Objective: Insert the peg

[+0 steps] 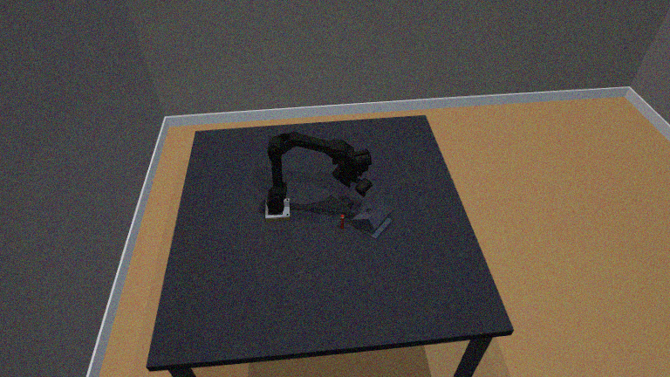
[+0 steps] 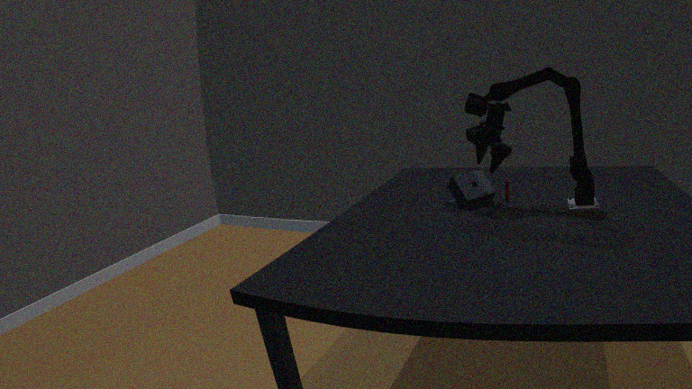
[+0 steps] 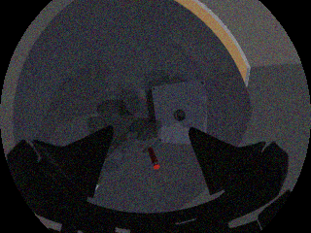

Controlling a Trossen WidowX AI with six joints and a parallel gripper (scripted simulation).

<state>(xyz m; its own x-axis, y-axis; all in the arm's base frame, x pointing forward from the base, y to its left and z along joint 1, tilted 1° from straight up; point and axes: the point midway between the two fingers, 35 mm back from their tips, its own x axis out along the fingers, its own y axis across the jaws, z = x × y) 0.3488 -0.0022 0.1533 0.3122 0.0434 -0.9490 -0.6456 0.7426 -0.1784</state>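
Red peg [image 1: 341, 222] stands upright on the dark desk [image 1: 306, 284] beside the sloped panel [image 1: 370, 221]; the tool [image 2: 489, 159] hangs above, wide and holding nothing.

A: What carries the scene?
B: A dark square worktop [image 1: 306, 274] on dark legs [image 2: 279, 348], seen from above and from one side.

A: And around it?
B: An orange-brown floor [image 1: 568, 215], edged by a pale grey skirting strip [image 1: 395, 105]; dim grey walls [image 2: 102, 109] meet in a corner behind the worktop.
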